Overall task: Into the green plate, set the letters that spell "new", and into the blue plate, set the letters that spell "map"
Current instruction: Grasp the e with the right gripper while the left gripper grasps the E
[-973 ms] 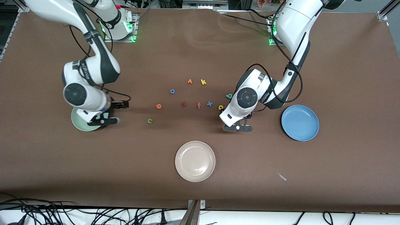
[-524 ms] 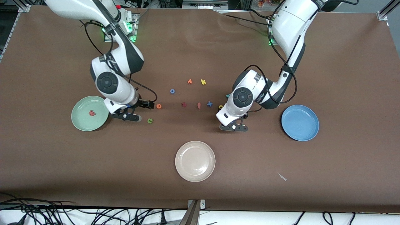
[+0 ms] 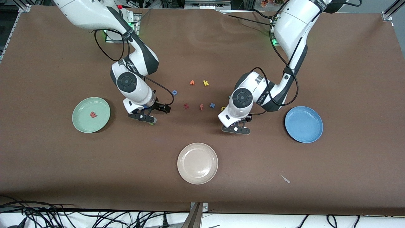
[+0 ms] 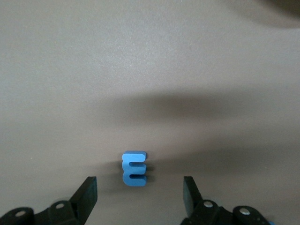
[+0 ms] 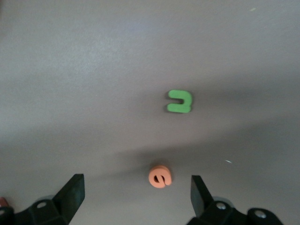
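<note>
The green plate (image 3: 91, 114) is seen toward the right arm's end of the table, with the pinkish-red w (image 3: 93, 114) lying flat in it. The blue plate (image 3: 303, 124) is set toward the left arm's end, apart from the letters. The green n (image 5: 179, 101) and the orange e (image 5: 160, 176) are shown lying on the brown table (image 3: 348, 63) in the right wrist view, the e between the spread fingers of the right gripper (image 3: 143, 117), which is held wide open above them with nothing gripped. In the front view both letters are largely covered by that gripper. The blue m (image 4: 134, 168) is seen on the table between the parted fingers of the left gripper (image 3: 236, 129), which is open and low over it, not touching it.

A cream plate (image 3: 197, 163) lies nearest the camera. A yellow k (image 3: 206, 83), a blue x (image 3: 212, 105), a salmon f (image 3: 201, 107) and a dark red z (image 3: 186, 106) are scattered between the arms. The yellow a and the teal p are mostly hidden by the left arm.
</note>
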`<action>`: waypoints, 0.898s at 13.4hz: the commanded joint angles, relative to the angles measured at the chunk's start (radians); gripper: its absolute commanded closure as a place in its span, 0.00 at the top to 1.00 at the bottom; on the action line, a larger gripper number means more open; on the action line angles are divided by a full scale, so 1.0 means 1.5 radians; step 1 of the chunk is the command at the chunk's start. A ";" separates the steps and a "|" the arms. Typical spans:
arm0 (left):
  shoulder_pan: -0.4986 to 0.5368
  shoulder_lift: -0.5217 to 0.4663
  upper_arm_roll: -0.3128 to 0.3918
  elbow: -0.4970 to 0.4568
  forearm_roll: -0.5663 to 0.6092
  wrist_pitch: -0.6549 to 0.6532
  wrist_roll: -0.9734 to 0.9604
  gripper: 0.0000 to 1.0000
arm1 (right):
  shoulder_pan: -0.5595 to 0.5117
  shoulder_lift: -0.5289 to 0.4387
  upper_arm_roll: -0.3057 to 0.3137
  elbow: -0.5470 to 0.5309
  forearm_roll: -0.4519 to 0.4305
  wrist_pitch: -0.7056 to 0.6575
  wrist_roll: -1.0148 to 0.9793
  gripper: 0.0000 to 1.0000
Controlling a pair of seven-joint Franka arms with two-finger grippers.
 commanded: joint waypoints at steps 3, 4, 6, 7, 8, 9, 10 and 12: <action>-0.007 0.011 0.004 -0.006 0.006 0.015 0.002 0.81 | 0.000 0.016 -0.003 -0.045 -0.005 0.080 -0.004 0.99; -0.007 0.016 0.005 -0.006 0.006 0.023 0.005 0.79 | -0.001 0.019 -0.003 -0.047 -0.004 0.079 -0.009 0.98; -0.007 0.022 0.005 -0.007 0.009 0.039 0.007 0.79 | -0.001 0.028 -0.004 -0.046 -0.005 0.076 -0.014 0.95; -0.007 0.023 0.005 -0.008 0.015 0.039 0.009 0.74 | -0.002 0.032 -0.004 -0.046 -0.005 0.076 -0.023 0.92; -0.007 0.023 0.005 -0.008 0.015 0.039 0.014 0.67 | -0.002 0.033 -0.004 -0.046 -0.005 0.075 -0.034 0.87; -0.007 0.025 0.005 -0.008 0.016 0.039 0.019 0.64 | -0.005 0.035 -0.004 -0.046 -0.005 0.075 -0.039 0.83; -0.007 0.028 0.005 -0.008 0.016 0.040 0.022 0.64 | -0.004 0.038 -0.004 -0.046 -0.005 0.075 -0.040 0.79; -0.006 0.031 0.005 -0.013 0.016 0.047 0.026 0.64 | -0.005 0.038 -0.004 -0.046 -0.005 0.074 -0.043 0.74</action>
